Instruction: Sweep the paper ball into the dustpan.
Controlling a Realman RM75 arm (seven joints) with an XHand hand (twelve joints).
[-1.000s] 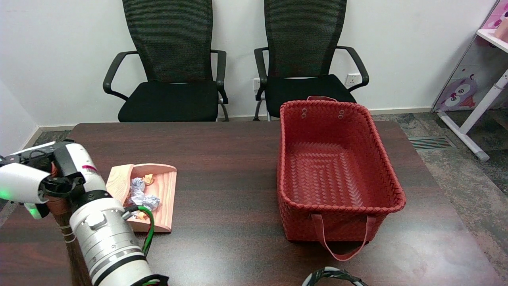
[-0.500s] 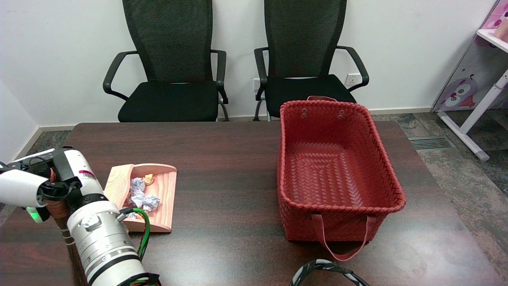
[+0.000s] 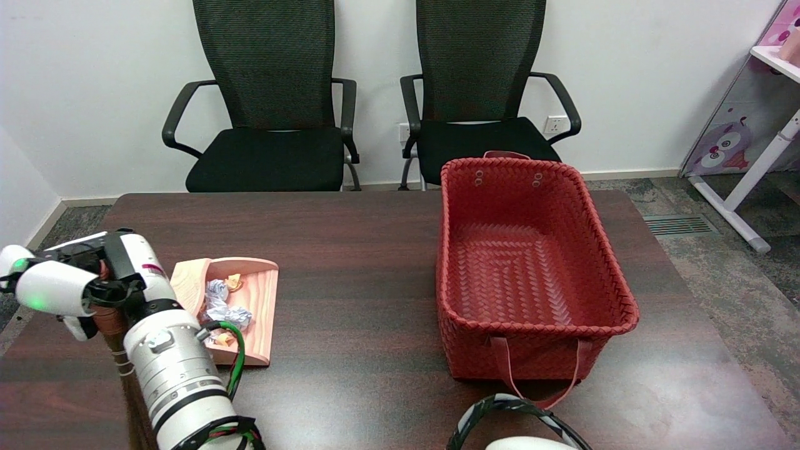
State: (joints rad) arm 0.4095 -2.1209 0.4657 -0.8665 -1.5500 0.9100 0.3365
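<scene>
The right hand is nowhere to be seen, so its hold is anyone's guess. The crumpled paper ball (image 3: 219,304) already lies in the pale wooden dustpan (image 3: 261,306) at the near left — best leave it undisturbed. At right stands a woven red basket (image 3: 615,294).

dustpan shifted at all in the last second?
No. The dustpan sits at the same spot on the table, the same way off the red basket; the paper ball lies inside it.
</scene>
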